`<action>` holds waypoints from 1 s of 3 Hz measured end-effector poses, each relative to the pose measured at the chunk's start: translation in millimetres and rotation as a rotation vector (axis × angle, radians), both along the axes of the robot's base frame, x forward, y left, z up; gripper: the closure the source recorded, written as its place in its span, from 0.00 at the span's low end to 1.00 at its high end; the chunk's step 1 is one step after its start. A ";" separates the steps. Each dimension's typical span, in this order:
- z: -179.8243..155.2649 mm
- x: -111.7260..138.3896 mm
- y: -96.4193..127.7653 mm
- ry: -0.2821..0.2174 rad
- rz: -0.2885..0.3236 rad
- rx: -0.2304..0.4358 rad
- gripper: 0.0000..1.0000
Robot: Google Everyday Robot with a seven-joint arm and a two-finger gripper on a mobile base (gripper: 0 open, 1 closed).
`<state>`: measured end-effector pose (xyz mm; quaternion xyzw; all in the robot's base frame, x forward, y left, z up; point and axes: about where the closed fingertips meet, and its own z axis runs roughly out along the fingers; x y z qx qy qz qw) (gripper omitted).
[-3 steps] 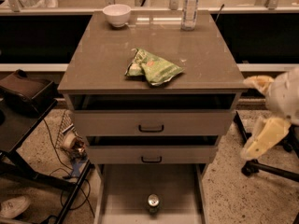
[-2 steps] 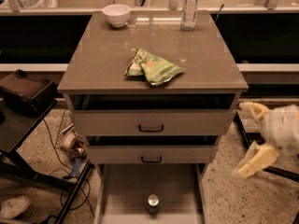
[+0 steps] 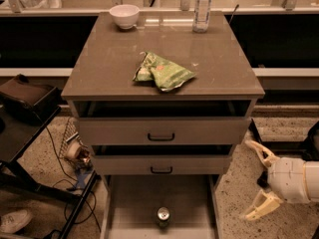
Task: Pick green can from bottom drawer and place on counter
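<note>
Dropped lower vs earlier: gripper (image 3: 255,181), jaws wide, rt of bottom drawer (image 3: 130,203). Green can (image 3: 163,216) upright; prob light, slick, dentable; grip mid-body.

A speckled floor (image 3: 232,189) is strewn with cables (image 3: 75,202) at the left — dimly lit. A long pale shelf (image 3: 84,5) is set along the back.

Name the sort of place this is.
Probably a robot test lab mocked up as a kitchenette: a drawer cabinet with bag, bowl and bottle on its counter, loose cables on the speckled floor. The gripper hangs open beside the bottom drawer.
</note>
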<state>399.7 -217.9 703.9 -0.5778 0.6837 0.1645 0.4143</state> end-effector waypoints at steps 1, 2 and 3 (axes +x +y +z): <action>-2.4 0.6 2.3 -0.013 0.013 -0.003 0.00; -22.8 4.9 15.6 -0.002 0.009 0.029 0.00; -71.6 13.9 43.0 -0.022 0.021 0.092 0.00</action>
